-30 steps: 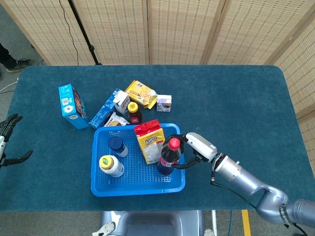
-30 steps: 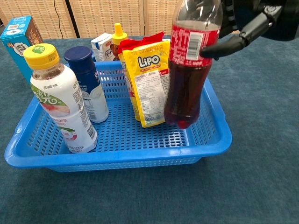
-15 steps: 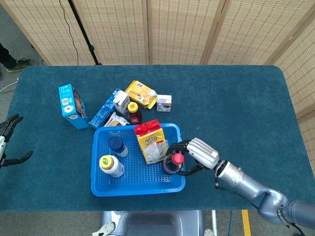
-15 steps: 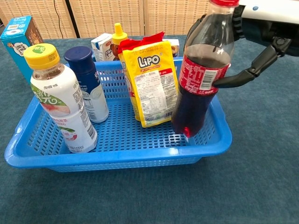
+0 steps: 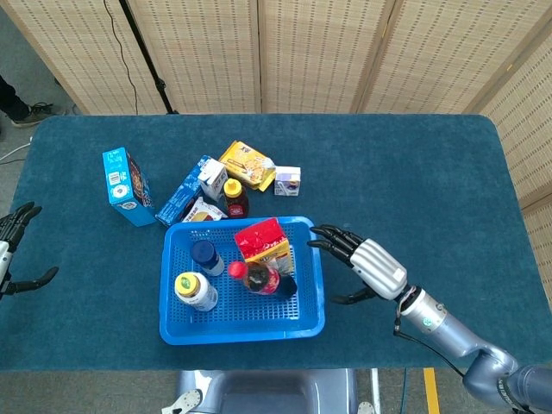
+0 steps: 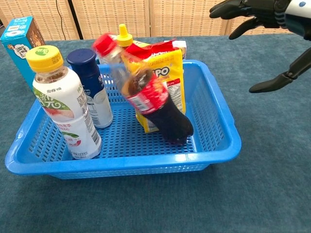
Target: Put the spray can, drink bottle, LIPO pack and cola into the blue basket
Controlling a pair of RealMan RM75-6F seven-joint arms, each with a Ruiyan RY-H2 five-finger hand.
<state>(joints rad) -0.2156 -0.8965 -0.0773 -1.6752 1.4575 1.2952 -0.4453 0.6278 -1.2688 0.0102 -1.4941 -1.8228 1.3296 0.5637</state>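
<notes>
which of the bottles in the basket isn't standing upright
The cola bottle, red cap and red label: it tilts over against the LIPO pack. The yellow-capped bottle and blue-capped can stand upright.

Chest view: cola bottle (image 6: 146,99) motion-blurred, leaning across the LIPO pack (image 6: 163,68) and covering the left part of its front and lettering. Right hand (image 6: 262,19) cut off by the top and right edges; only fingers and thumb show. Blue box (image 6: 19,41) cropped at the left edge. Head view: left hand (image 5: 13,250) cut by the left edge. Packages behind the blue basket (image 5: 177,332) overlap; labels too small to read.
</notes>
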